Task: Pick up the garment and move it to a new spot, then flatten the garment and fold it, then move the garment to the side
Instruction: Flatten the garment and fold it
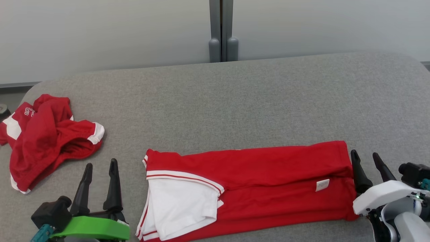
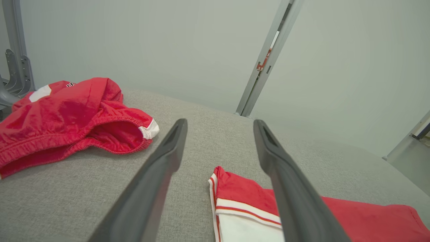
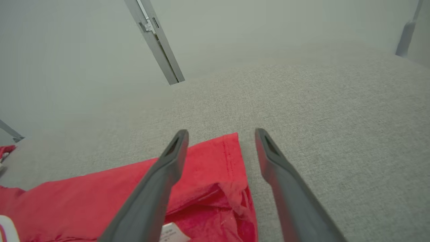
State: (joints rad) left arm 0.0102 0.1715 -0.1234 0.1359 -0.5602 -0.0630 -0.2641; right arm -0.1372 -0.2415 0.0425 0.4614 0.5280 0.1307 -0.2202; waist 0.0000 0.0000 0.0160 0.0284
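Observation:
A red garment (image 1: 268, 181) with white trim and a white sleeve lies folded lengthwise as a long strip across the front of the grey padded table (image 1: 235, 101). Its sleeve end appears in the left wrist view (image 2: 242, 198) and its hem end in the right wrist view (image 3: 208, 168). My left gripper (image 1: 100, 168) stands open just left of the sleeve end, holding nothing. At the hem's right edge my right gripper (image 1: 366, 158) is open too, its left finger beside the cloth, and nothing is between the fingers.
A second red and white garment (image 1: 47, 137) lies crumpled at the table's left edge, also seen in the left wrist view (image 2: 70, 114). Behind the table is a pale wall with a grey post (image 1: 221, 30). The back and right of the table are bare cloth.

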